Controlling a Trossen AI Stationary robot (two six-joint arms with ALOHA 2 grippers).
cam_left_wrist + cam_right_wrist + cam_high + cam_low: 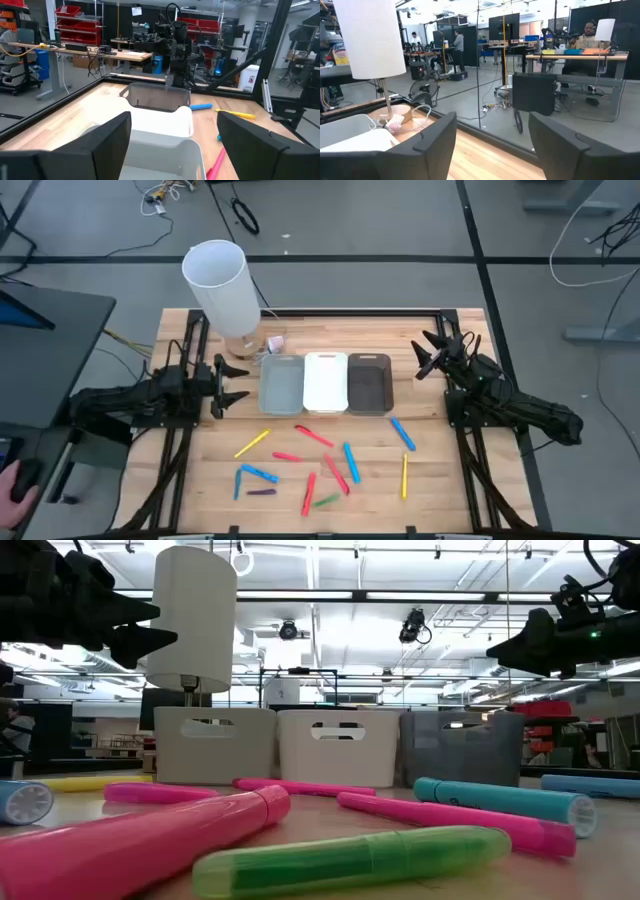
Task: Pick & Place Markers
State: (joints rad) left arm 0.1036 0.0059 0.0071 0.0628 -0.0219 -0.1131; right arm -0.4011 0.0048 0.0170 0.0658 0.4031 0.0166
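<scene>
Left gripper [240, 383]: fingers spread wide with nothing between them, hovering above the table just beside the grey bin [281, 384], pointing toward it.
Right gripper [425, 356]: fingers parted and empty, raised near the table's far right corner, just beside the dark bin [369, 383].
Bins: three in a row across the middle of the table [440, 490]; the grey one on the left, the white bin [325, 382] in the centre, the dark one on the right, sides touching or nearly so.
Markers [322, 465]: all lying flat on the wood on the near side of the bins, none inside a bin as far as the high view shows.
Marker spread: a yellow one [252, 443], two blue ones and a purple one toward the left, a cluster of red ones with a green in the middle, a blue one [402, 433] and a yellow one toward the right.
Lamp [222, 285]: white shade on a small base, standing at the far left of the table behind the grey bin.
Room: people sit and stand at desks far beyond the table in the right wrist view.
</scene>
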